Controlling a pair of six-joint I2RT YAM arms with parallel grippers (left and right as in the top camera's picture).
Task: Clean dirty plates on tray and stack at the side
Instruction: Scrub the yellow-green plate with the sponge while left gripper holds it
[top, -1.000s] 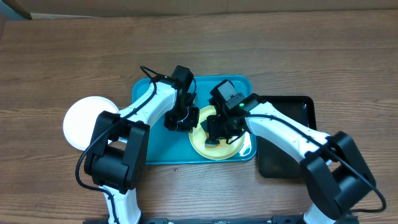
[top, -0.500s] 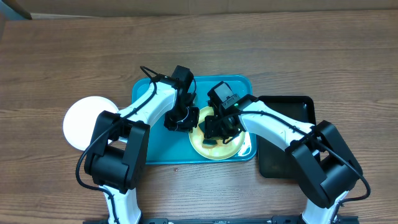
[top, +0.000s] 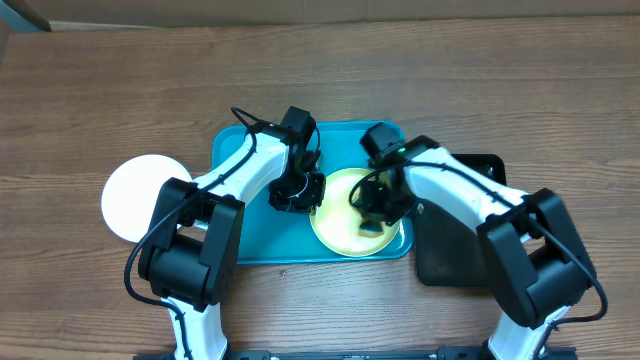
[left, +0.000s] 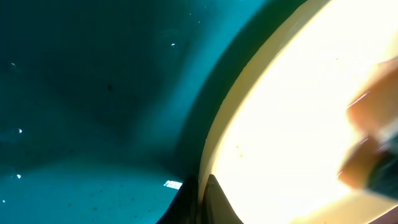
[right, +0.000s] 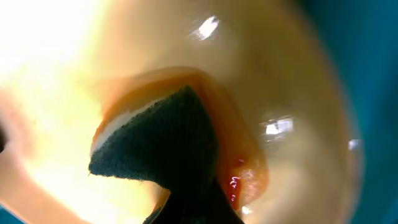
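Note:
A pale yellow-green plate (top: 343, 220) lies on the right half of the turquoise tray (top: 240, 215). My left gripper (top: 305, 200) is shut on the plate's left rim (left: 214, 143); the wrist view shows both fingers (left: 202, 202) pinching it. My right gripper (top: 372, 222) presses a dark sponge (right: 158, 143) on the plate's right part, beside an orange-red sauce smear (right: 239, 171). The plate (right: 292, 81) fills the right wrist view. A clean white plate (top: 135, 195) lies on the table left of the tray. Another white plate is not visible.
A smaller black tray (top: 470, 235) lies directly right of the turquoise tray, partly under my right arm. Brown wooden table (top: 120, 90) all round.
My right gripper with the sponge has moved rightward across the yellow-green plate. The plate and my left gripper have shifted slightly right.

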